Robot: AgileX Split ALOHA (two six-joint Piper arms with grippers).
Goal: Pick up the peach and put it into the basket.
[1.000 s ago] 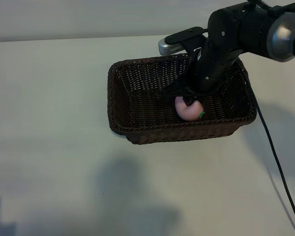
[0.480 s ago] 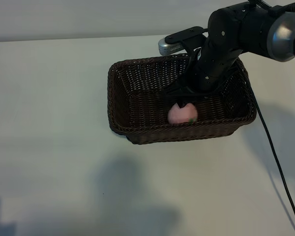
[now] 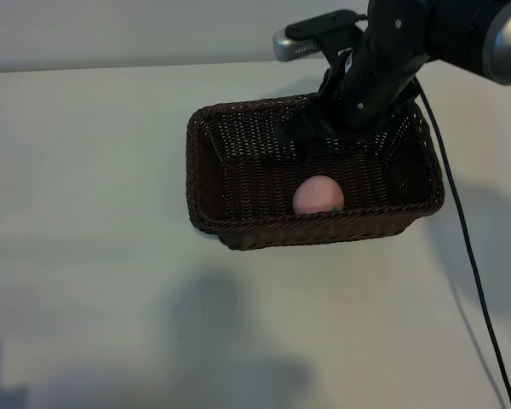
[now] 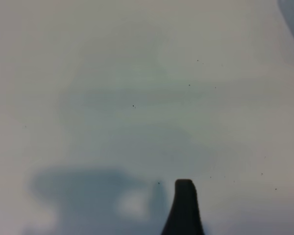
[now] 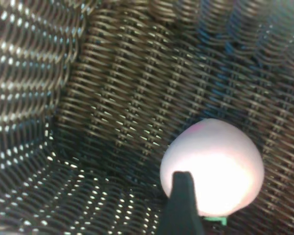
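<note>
The pale-pink peach (image 3: 318,195) lies on the floor of the dark-brown wicker basket (image 3: 206,128), near its front wall, and nothing holds it. My right gripper (image 3: 319,143) hangs above it over the middle of the basket, open and apart from the fruit. In the right wrist view the peach (image 5: 213,164) rests on the weave (image 5: 112,73) just beyond one dark fingertip (image 5: 181,205), with its green leaf mark at the edge. The left gripper is outside the exterior view. Its wrist view shows one fingertip (image 4: 184,208) over bare table, holding nothing.
The basket stands on a pale table (image 3: 85,170) at the back right. The right arm's black cable (image 3: 460,221) runs down the table just right of the basket. A grey wall bounds the far edge.
The right gripper opened and let go of the peach, which settled on the basket floor a little to the left. The gripper then rose above the basket.
</note>
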